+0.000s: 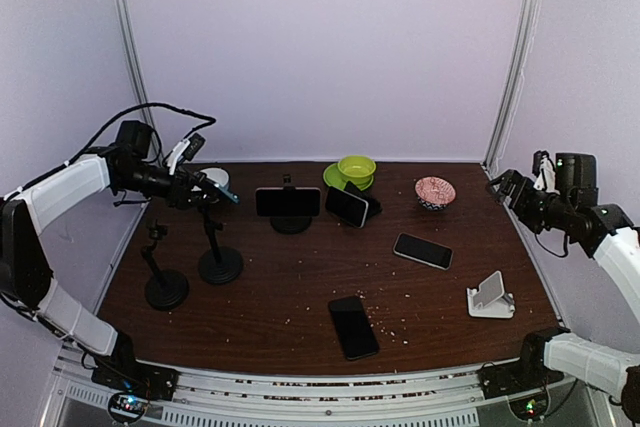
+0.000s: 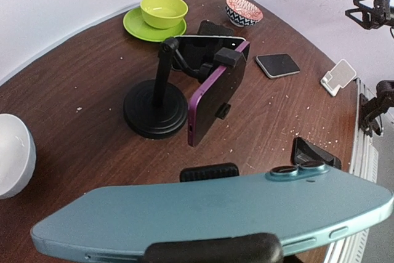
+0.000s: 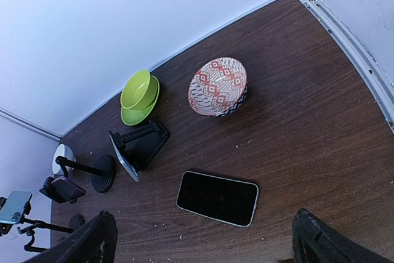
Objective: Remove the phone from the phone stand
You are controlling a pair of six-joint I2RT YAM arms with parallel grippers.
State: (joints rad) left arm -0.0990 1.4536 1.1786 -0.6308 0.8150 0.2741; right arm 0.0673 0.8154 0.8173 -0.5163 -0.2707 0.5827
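Toward the left of the overhead frame, the left gripper (image 1: 210, 187) hangs level with the head of a tall black phone stand with a round base (image 1: 220, 265). A slim light-blue smartphone (image 2: 209, 204) rides there, well above the dark brown wooden table (image 1: 300, 292). By my reading the removal is not yet done. In the left wrist view the light-blue smartphone lies broadside across the bottom of the frame, camera bumps up. Two black clamp pads (image 2: 209, 171) bracket its long edges, one above and one below, and they look like the stand's own cradle rather than fingers. What is left is to get a firm hold, draw the phone clear of the cradle and carry it away. The phone sits hard against the wrist camera and hides the fingers behind it, so I cannot tell whether the left jaws, half open and closing, touch it. At the right edge of the overhead frame the right gripper (image 1: 503, 185) is raised well apart from the stand, its jaws spread wide around nothing.
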